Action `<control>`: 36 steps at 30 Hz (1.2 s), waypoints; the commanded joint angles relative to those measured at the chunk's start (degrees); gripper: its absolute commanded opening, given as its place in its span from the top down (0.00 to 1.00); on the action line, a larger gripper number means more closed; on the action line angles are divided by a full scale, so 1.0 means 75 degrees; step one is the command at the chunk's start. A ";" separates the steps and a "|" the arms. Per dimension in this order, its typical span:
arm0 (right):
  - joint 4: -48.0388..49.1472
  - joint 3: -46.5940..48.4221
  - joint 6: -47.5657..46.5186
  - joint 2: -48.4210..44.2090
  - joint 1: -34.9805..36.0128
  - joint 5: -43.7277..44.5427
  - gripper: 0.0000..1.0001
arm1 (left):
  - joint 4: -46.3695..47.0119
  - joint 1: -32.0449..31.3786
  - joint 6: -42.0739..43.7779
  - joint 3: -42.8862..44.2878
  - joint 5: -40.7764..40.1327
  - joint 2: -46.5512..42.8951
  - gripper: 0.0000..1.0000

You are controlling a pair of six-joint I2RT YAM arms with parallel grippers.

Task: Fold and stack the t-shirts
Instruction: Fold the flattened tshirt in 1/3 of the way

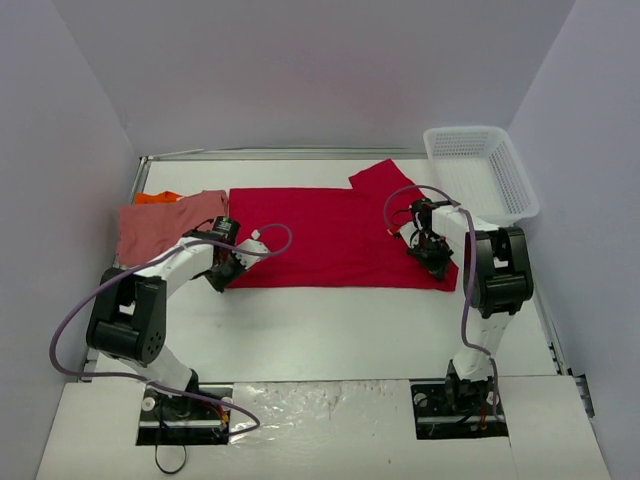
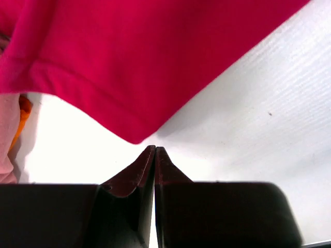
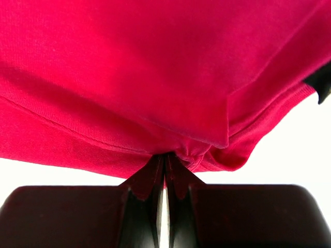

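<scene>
The bright red t-shirt [image 1: 330, 235] lies spread flat across the middle of the table, one sleeve pointing to the back right. My left gripper [image 1: 224, 270] sits at its near left corner. In the left wrist view the gripper [image 2: 155, 149] is shut and empty, its tips just short of the red corner [image 2: 129, 51]. My right gripper [image 1: 433, 258] is at the shirt's near right corner. In the right wrist view it [image 3: 166, 155] is shut on bunched red cloth [image 3: 155, 67]. The salmon pink t-shirt [image 1: 160, 225] lies at the left, and the orange t-shirt [image 1: 158, 197] peeks out behind it.
A white plastic mesh basket [image 1: 480, 170] stands at the back right corner. Purple walls close in the table on three sides. Purple cables loop from both arms. Bare white table [image 1: 330, 330] lies between the red shirt and the arm bases.
</scene>
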 commanded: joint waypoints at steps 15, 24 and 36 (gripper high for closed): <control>-0.1035 -0.0060 0.0064 0.0064 0.0010 -0.0432 1.00 | -0.0125 -0.0042 -0.0023 -0.0009 0.0423 -0.1533 0.98; -0.1035 0.0068 0.0099 0.0381 0.0010 -0.0455 1.00 | 0.1424 -0.0042 0.0082 -0.0057 0.1056 -0.0728 0.98; -0.1035 0.0174 0.0135 0.0627 0.0033 -0.0479 1.00 | 0.1648 -0.0018 0.0141 0.0424 0.1080 0.0645 0.98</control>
